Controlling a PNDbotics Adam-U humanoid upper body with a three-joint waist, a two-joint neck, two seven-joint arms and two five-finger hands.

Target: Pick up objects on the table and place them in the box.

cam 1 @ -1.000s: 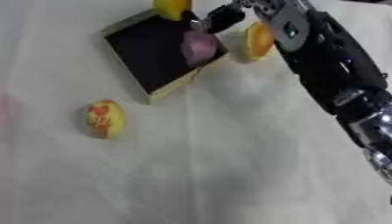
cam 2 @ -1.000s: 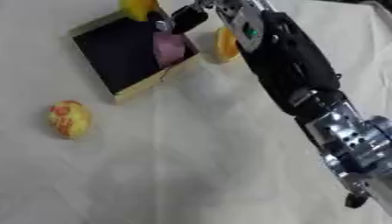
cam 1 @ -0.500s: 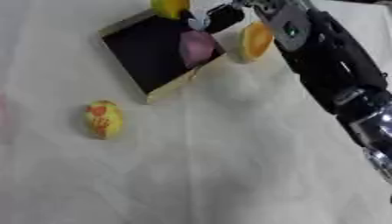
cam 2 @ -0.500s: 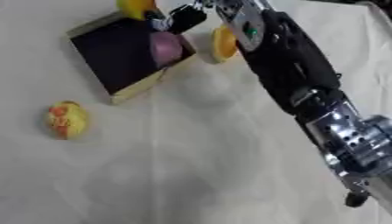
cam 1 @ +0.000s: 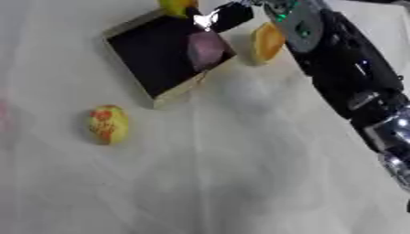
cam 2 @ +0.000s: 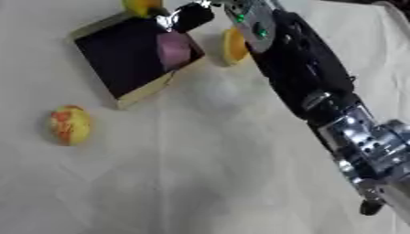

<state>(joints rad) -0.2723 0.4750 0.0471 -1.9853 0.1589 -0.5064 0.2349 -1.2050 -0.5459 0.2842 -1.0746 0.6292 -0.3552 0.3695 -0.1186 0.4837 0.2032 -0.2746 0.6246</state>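
A wrinkled matt cloth (cam 1: 240, 183) covers the table, and the box (cam 1: 152, 55) looks like dark-lined cardboard.

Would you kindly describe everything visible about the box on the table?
The box is shallow, square and open-topped, with pale tan walls that look like cardboard and a dark interior. It lies flat on the white cloth, turned askew. A pinkish-purple object rests inside against its right wall. The right hand hovers at its far corner.
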